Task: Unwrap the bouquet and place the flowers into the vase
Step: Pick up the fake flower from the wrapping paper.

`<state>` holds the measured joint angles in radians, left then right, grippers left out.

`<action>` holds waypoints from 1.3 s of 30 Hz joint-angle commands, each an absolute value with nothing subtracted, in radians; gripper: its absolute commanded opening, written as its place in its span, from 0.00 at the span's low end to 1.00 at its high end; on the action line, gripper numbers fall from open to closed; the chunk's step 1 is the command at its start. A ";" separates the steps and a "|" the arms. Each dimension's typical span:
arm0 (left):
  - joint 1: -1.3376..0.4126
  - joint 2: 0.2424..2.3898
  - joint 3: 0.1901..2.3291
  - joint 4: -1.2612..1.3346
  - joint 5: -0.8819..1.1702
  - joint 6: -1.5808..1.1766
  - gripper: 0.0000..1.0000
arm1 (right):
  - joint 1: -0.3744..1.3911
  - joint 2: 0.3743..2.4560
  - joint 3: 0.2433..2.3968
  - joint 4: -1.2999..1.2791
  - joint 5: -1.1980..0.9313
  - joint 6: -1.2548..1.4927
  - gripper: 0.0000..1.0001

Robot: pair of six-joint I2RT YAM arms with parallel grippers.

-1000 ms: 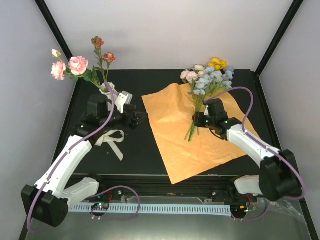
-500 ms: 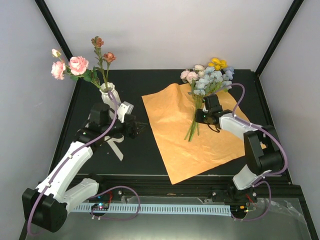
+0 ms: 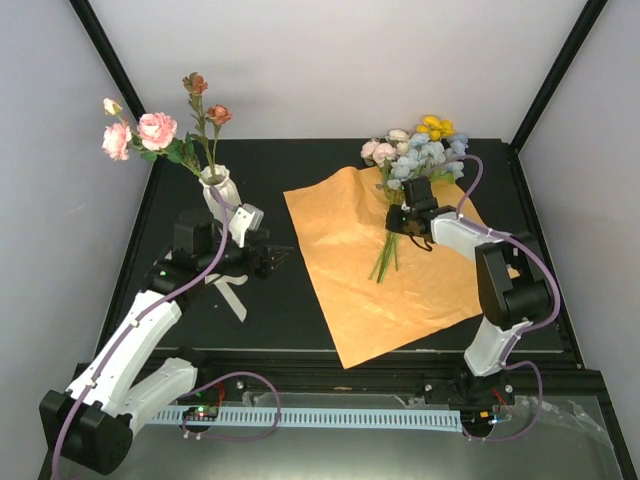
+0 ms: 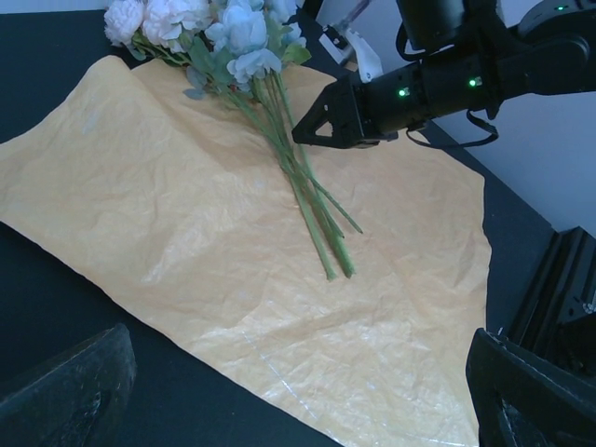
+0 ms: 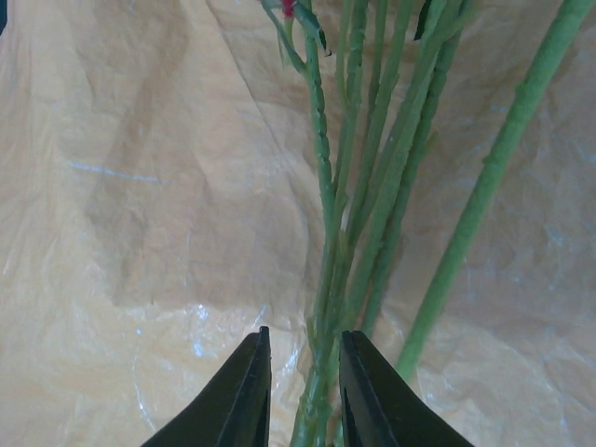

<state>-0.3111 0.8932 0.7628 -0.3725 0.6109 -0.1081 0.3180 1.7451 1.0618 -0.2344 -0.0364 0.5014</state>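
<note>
Flowers (image 3: 418, 158) flat on spread orange paper (image 3: 350, 270), right side of worktop (image 3: 275, 315), blooms toward far edge. Right claw (image 5: 303, 396) narrow, straddling several stems; actual pinch impossible to tell. Left claw (image 3: 268, 258) wide, holding nothing, near vase (image 3: 217, 190) with pink roses (image 3: 150, 130), far left.

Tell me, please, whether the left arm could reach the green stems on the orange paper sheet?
Probably yes: nothing lies between the left gripper and the lower ends of the green stems, though the right gripper straddles them higher up.
</note>
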 commanded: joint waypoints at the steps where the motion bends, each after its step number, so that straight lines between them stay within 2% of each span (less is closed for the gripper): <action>1: -0.314 0.874 0.760 -0.349 0.635 -0.100 0.99 | 0.310 1.780 1.106 -0.250 0.004 0.510 0.24; 13: -0.314 0.870 0.761 -0.347 0.635 -0.100 0.99 | 0.306 1.874 1.161 -0.262 0.028 0.523 0.23; 22: -0.315 0.867 0.760 -0.351 0.635 -0.098 0.99 | 0.300 1.867 1.158 -0.246 0.009 0.517 0.08; 30: -0.314 0.861 0.760 -0.356 0.630 -0.092 0.99 | 0.299 1.827 1.122 -0.218 0.009 0.515 0.01; 34: -0.314 0.858 0.759 -0.356 0.630 -0.093 0.99 | 0.299 1.806 1.113 -0.209 0.020 0.519 0.01; 39: -0.314 0.858 0.758 -0.353 0.629 -0.095 0.99 | 0.296 1.812 1.119 -0.196 0.048 0.535 0.15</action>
